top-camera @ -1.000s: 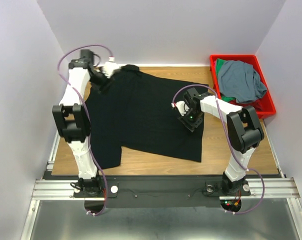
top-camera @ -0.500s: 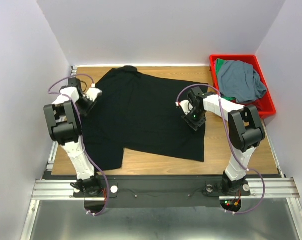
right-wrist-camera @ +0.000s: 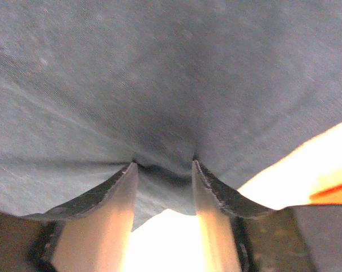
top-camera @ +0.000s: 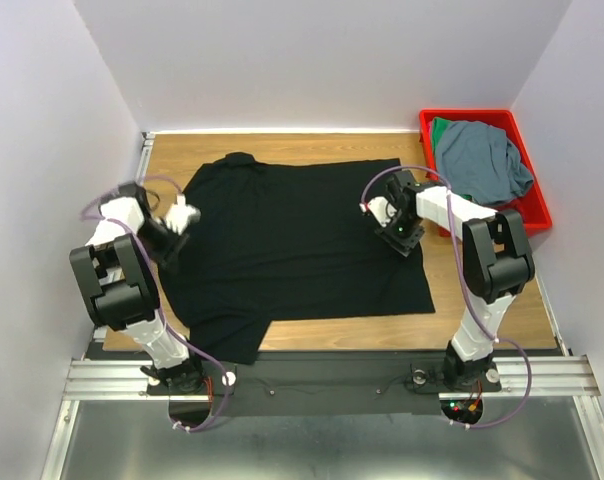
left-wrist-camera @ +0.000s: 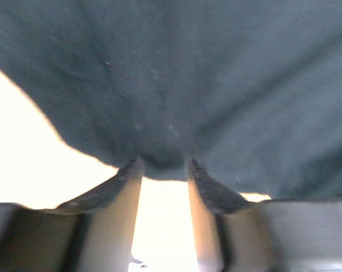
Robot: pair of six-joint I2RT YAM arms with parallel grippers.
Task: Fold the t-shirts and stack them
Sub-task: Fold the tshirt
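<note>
The large black t-shirt [top-camera: 292,240] lies spread out on the wooden table [top-camera: 322,148]. My left gripper [top-camera: 182,220] is at the shirt's left edge, near the sleeve. In the left wrist view the left gripper [left-wrist-camera: 162,161] is part open over the edge of the black cloth [left-wrist-camera: 188,73]. My right gripper [top-camera: 397,228] is on the shirt's right part. In the right wrist view the right gripper [right-wrist-camera: 162,163] is part open over a fold of the cloth [right-wrist-camera: 159,73]. The slate grey-blue t-shirt [top-camera: 482,160] lies crumpled on the green one [top-camera: 444,130] in the bin.
The red plastic bin [top-camera: 537,215] stands at the table's back right, beside my right arm. White walls close in the table on the left, back and right. The shirt's near left sleeve [top-camera: 222,335] reaches the table's front edge.
My left gripper has come from the back of the table toward the near left, my right gripper a little to the right. The black shirt has shifted and turned with them and lies flatter.
</note>
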